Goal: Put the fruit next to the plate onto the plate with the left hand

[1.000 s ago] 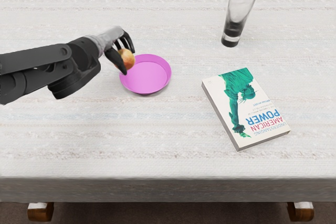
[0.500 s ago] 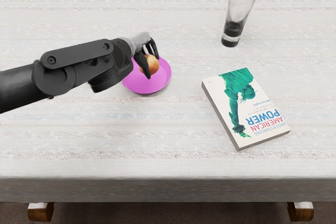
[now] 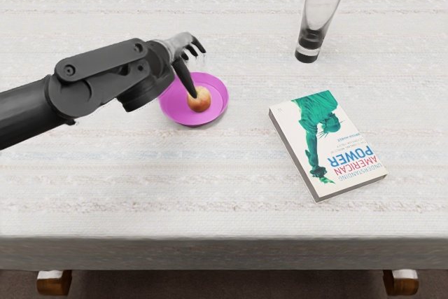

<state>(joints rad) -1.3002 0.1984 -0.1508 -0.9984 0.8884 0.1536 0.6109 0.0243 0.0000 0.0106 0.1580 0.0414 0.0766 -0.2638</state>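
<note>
Head view shows the left arm (image 3: 84, 92) cut off at the picture's left edge, and its bulky dark forearm covers the left part of the pink plate (image 3: 218, 100), so that side of the rim is hidden. The left hand (image 3: 180, 51) hangs above the plate's far-left edge. Its fingers (image 3: 198, 45) are spread apart and slightly hooked, and they grip nothing. One long dark digit points down and away from the others, and its tip ends at the top of the fruit (image 3: 201, 102). Whether that tip touches the fruit or stops just short of it cannot be told.

The fruit lies on the plate, below the spread fingers and directly under the lowered digit. It is small and round, pale yellow-orange with a redder blush on its lower side. Its upper-left edge is hidden behind the digit.

Well apart from the fingers, on their inner side, a clear glass bottle (image 3: 315, 22) stands upright on the table (image 3: 210, 194), with its top cut off by the upper edge of the picture. A paperback book (image 3: 327, 143) lies flat and askew, nearer the table's front than the fingers.
</note>
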